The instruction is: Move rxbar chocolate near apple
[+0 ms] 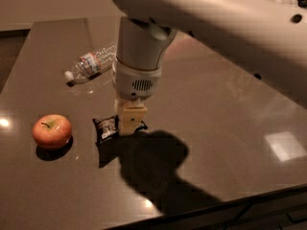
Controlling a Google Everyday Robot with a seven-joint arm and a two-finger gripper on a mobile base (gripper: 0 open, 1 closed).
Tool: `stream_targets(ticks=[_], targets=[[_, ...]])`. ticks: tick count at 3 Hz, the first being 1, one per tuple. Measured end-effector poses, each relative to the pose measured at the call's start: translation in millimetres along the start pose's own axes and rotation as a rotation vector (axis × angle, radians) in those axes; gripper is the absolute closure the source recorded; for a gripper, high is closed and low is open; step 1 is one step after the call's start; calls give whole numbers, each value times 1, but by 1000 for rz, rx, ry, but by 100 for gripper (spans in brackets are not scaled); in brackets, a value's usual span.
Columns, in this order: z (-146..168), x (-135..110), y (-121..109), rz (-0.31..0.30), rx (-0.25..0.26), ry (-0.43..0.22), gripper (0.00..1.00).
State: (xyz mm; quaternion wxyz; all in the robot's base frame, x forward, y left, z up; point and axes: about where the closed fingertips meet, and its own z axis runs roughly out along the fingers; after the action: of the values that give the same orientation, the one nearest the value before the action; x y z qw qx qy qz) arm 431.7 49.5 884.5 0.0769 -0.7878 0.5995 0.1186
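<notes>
The rxbar chocolate [107,127] is a small black bar with white lettering, at the middle left of the table, its right end under the gripper. The gripper [131,123] hangs from the white arm and is closed on the bar's right end, holding it a little above the tabletop. The apple [52,131] is red-orange with a short stem and sits on the table to the left of the bar, with a gap of roughly half an apple width between them.
A clear plastic water bottle [91,63] lies on its side behind the bar. The dark glossy table [220,109] stretches to the right; its front edge runs along the bottom. The arm's shadow falls in front of the gripper.
</notes>
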Motion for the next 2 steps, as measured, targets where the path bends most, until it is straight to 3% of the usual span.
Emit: stream_targets(ticks=[2], targets=[[40, -2, 1, 88, -17, 66, 100]])
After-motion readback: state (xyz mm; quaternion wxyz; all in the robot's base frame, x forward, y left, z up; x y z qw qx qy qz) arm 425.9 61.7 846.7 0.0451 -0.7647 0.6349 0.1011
